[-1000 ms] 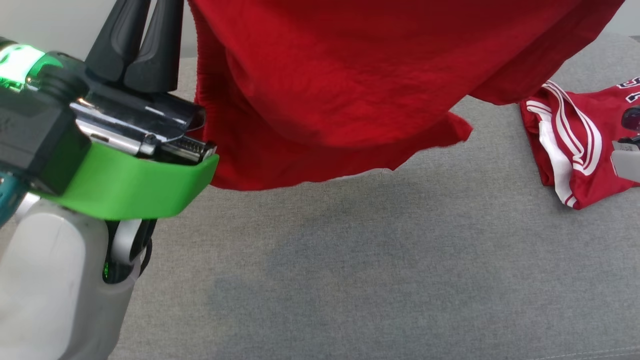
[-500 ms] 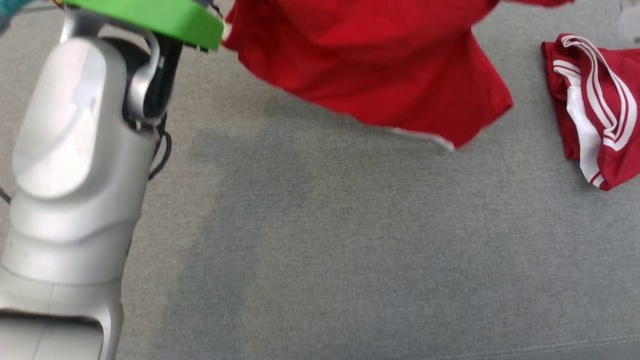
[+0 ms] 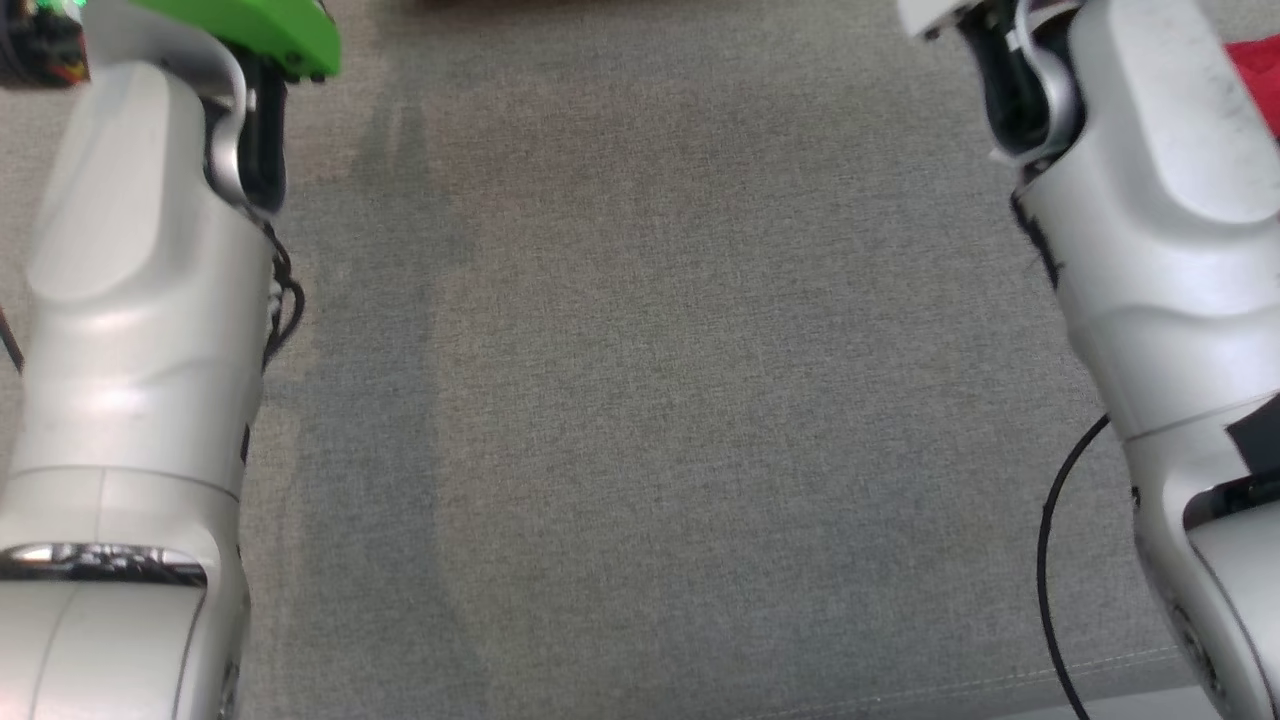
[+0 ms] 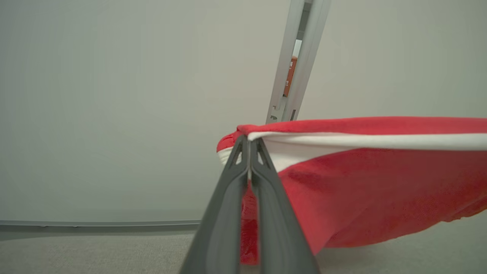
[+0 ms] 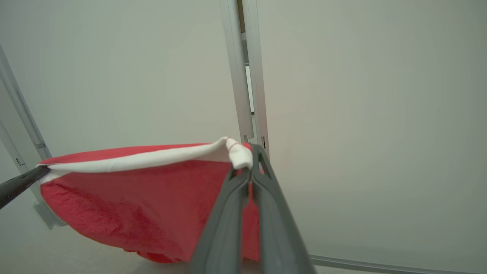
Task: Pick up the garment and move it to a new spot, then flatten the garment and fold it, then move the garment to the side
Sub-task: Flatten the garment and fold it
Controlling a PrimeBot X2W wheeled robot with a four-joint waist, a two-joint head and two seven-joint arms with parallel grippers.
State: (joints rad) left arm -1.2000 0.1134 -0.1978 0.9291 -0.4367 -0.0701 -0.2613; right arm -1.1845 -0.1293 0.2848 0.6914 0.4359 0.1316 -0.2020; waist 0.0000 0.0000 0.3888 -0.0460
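Red cloth with a white band along its top edge, the garment hangs in the air, stretched side to side. Its long axis runs from one gripper to the other, and its belly sags toward the grey upholstery. The left gripper is pinched tight on one end of the band, the right gripper on the other corner. Behind it stand pale wall panels and a metal post. A scrap of other red cloth peeks past the right forearm.
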